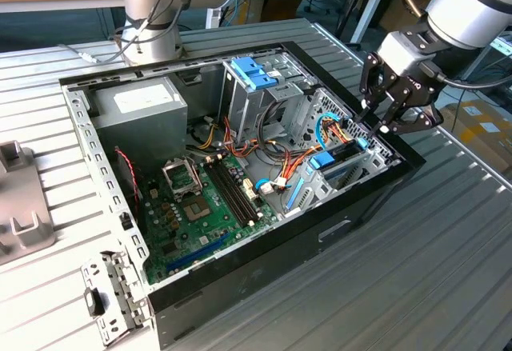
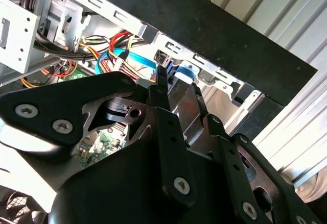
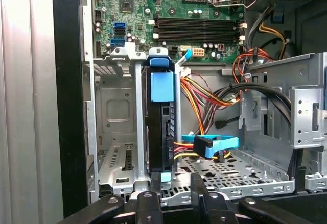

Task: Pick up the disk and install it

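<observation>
An open black desktop computer case (image 1: 376, 195) lies on its side on a ribbed grey metal table (image 1: 448, 271), its green motherboard (image 1: 200, 207) facing up. In the exterior view, 1 black robot gripper (image 1: 373, 124) hangs over the case's corner at about 2 o'clock from the motherboard, its fingertips just at the top edge of a silver metal drive cage (image 1: 352, 167). The disk (image 3: 162, 127), a flat grey-metal hard drive with a light-blue plastic rail bracket, stands on edge inside that cage; in the first wrist view it sits in a narrow vertical slot, its blue tab toward 12 o'clock and a bundle of red, yellow and orange cables (image 3: 204, 99) running off toward 3 o'clock. A blue flat data connector (image 3: 214, 146) lies just beside the disk's lower end. The fingers are partly open, but whether they are clamped on the disk cannot be told: in the second wrist view the linkages crowd the picture and the tips are hidden against the bracket. The disk looks seated or nearly seated, so the step in hand seems to be the final push home. Done well, that calls for pressing straight along the slot, keeping the rails square to the cage walls and the fingers clear of the cables so nothing snags or pinches.
</observation>
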`<state>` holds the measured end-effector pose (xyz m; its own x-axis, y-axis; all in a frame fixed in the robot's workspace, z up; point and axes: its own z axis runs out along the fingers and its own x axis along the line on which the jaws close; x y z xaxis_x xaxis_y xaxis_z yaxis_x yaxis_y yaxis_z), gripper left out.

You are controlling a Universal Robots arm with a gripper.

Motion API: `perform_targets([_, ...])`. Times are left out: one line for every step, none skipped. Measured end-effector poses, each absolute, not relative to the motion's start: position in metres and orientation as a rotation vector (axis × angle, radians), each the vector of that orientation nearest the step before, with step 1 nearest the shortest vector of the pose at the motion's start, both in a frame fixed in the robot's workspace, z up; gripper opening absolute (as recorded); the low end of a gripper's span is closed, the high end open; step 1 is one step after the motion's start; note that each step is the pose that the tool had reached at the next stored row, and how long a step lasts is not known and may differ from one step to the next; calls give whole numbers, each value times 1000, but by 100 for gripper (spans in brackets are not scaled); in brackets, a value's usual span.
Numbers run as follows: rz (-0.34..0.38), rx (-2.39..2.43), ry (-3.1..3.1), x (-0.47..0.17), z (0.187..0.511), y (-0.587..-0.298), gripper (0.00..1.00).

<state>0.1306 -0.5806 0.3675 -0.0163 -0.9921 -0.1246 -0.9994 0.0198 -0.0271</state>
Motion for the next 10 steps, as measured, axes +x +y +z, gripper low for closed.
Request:
perform_targets([105,-2123,2162,130,367,-581,36])
perform_targets([106,-2123,2162,129,367,-581,36])
perform_targets([106,-2123,2162,128,367,-581,36])
perform_targets([108,-2122,2161,127,367,-581,36])
perform_targets([110,-2121,2160,125,367,-581,36])
perform_targets([110,-2121,2160,125,367,-581,36])
perform_targets([111,-2120,2159,124,367,-581,36])
perform_targets([112,-2120,2159,123,367,-581,36])
perform_targets([112,-2120,2159,123,367,-581,36])
perform_targets([112,-2120,2159,122,367,-581,36])
